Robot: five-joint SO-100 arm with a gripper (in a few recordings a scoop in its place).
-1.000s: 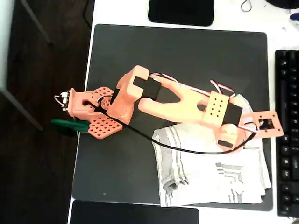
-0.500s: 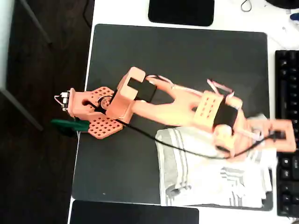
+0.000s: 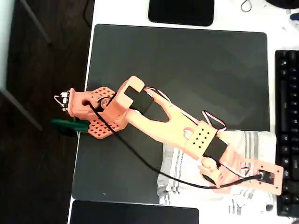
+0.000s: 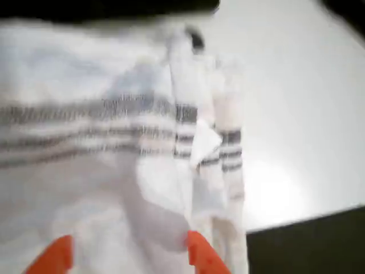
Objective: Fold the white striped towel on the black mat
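Observation:
In the overhead view the white striped towel [image 3: 247, 147] lies rumpled on the lower right part of the black mat [image 3: 187, 70], and its lower edge spills past the mat's front edge. The orange arm reaches across it from the left. My gripper [image 3: 268, 177] is low over the towel's right side, near the mat's right edge. The wrist view is blurred: the towel [image 4: 114, 125] shows grey stripes and a raised fold. My gripper [image 4: 126, 257] has its two orange fingertips [image 4: 199, 254] well apart, with cloth bulging between them.
A black keyboard [image 3: 287, 130] runs along the right edge, close to the gripper. Glossy black rectangles lie beyond the mat at the top [image 3: 182, 11] and bottom [image 3: 135, 213]. The arm's base [image 3: 88, 109] and a green clamp [image 3: 67, 125] sit at the table's left edge.
The arm swung from the towel's upper right edge out to the right, then down toward the front. The towel shifted and spread, and a striped band now lies flat at its upper right.

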